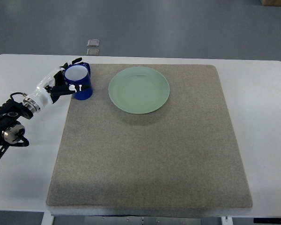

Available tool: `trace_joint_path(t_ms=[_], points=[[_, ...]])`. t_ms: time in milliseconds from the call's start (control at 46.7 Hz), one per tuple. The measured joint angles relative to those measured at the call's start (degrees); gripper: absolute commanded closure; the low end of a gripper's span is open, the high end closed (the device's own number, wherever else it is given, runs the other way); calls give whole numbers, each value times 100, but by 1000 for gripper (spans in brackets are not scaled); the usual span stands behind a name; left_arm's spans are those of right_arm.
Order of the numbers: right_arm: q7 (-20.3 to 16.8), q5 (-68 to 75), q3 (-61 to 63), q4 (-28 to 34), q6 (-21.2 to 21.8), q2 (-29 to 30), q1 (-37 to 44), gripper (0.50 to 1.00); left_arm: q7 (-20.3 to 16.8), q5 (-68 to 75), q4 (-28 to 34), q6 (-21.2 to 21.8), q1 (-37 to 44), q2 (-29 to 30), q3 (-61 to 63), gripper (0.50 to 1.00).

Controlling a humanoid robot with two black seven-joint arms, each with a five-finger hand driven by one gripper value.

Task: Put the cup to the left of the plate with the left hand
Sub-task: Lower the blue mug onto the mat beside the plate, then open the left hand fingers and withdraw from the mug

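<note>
Blue cup [80, 83], white inside, upright, just left of pale green plate [139, 90].

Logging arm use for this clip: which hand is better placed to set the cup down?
Left. The left hand already grips the cup, left of the plate; no right arm shows.

grey mat [150, 154] on white table [262, 122]

— Where does the single top view sit?
— High on the robot's side, looking steeply down, the table [262, 93] filling the frame, floor along the top; probably mounted head-high.
</note>
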Motion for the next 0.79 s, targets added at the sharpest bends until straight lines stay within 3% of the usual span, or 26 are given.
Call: trace_joint_path(t_ms=[407,792], points=[[0,0,0,0,0,0,0,568,0,-27,-230,-156,28,215,-107,501],[0,-1,0,0,0,0,0,568,0,-807,-233,-1068,12,649,-269,501]])
